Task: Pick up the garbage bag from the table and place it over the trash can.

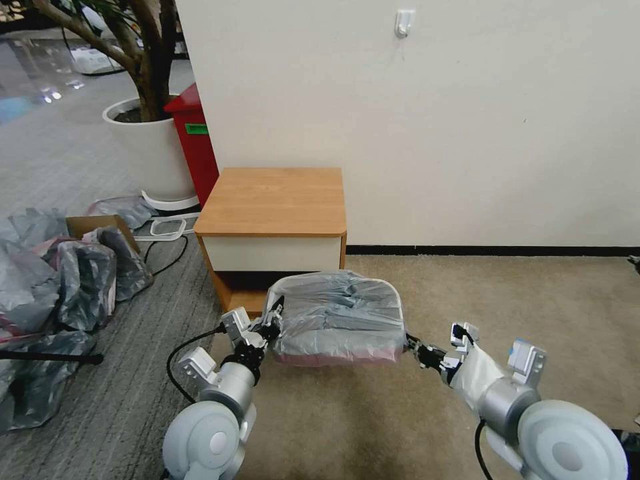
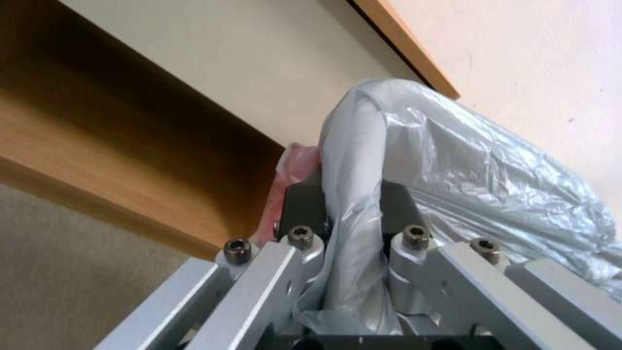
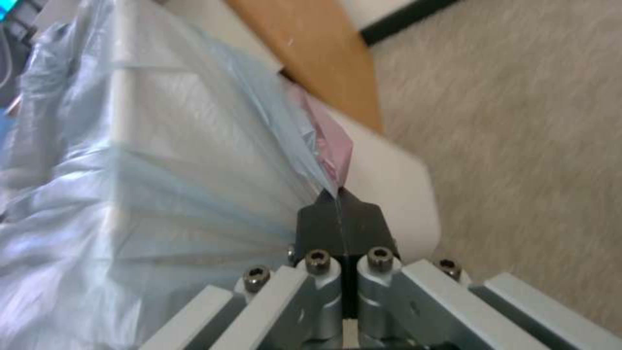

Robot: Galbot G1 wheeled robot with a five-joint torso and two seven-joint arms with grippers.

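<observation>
Garbage bag (image 1: 337,313) is draped over the trash can (image 3: 388,180), which sits on the beige carpet just in front of the table (image 1: 273,200). Grey plastic covers the can's top and hangs down its sides; a pink-tinged edge shows along the near lower side in the head view.

We have the left gripper (image 1: 270,327) at the can's left end. In the left wrist view its dark fingers (image 2: 301,204) sit apart, with a bunched fold of the bag running down between them. They actually pinch the plastic.

We have the right gripper (image 1: 415,348) at the can's right end, low by the bag's edge. In the right wrist view its fingers (image 3: 320,223) are pressed together, with a thin stretched corner of the bag caught at the tips; the plastic fans out taut from that point. Bare cream wall of the can shows just beside the tips, below the pink edge.

Table top is bare wood. A pile of bigger grey bags (image 1: 60,280) lies on the floor well off to the left, and a red bin (image 1: 197,143) stands behind the table by the wall.
</observation>
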